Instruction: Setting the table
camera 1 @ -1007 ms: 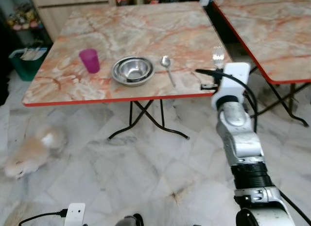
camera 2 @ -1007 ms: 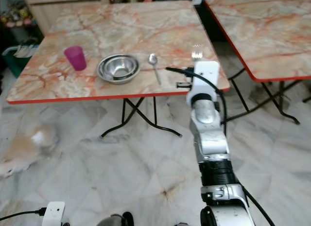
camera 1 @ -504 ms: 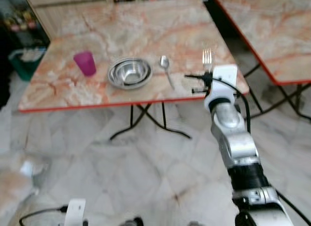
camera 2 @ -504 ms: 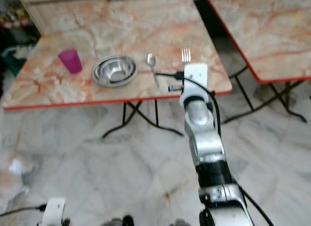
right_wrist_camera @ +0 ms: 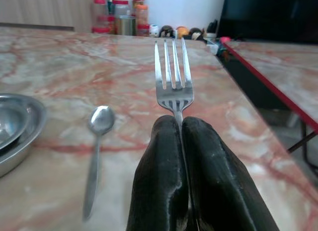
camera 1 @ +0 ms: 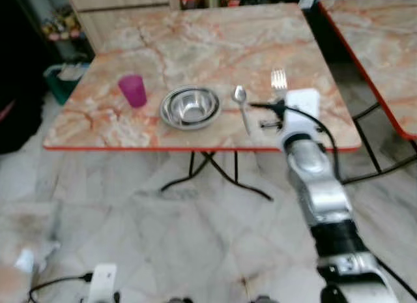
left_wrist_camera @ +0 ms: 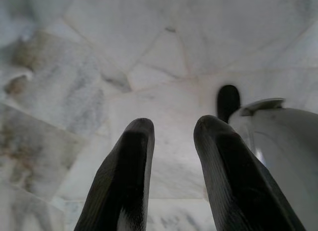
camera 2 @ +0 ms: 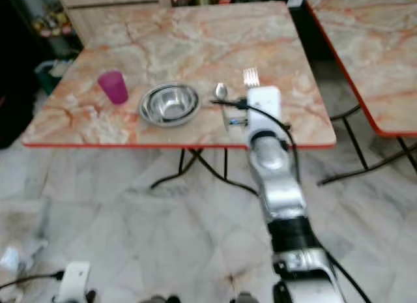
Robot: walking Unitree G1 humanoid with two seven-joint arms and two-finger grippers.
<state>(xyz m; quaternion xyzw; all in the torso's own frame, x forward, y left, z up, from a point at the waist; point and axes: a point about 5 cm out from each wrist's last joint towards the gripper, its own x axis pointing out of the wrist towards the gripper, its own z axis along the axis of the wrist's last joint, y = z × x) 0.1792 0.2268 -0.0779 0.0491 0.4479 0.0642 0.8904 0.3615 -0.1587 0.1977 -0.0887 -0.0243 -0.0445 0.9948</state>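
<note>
Marble table (camera 1: pixel 195 49) carries a pink cup (camera 1: pixel 133 90), steel bowl (camera 1: pixel 190 107) and spoon (camera 1: pixel 242 106). Just beyond the spoon, the right gripper (right_wrist_camera: pixel 181 129) pinches a fork (right_wrist_camera: pixel 172 77) level above the tabletop. Left gripper (left_wrist_camera: pixel 171 136) hangs parted over floor.

On the marbled, red-edged counter (camera 1: pixel 195 49), a purple plastic cup (camera 1: pixel 133 90) stands left of a round steel bowl (camera 1: pixel 190 107); a steel spoon (camera 1: pixel 242 105) lies just right of it.
</note>
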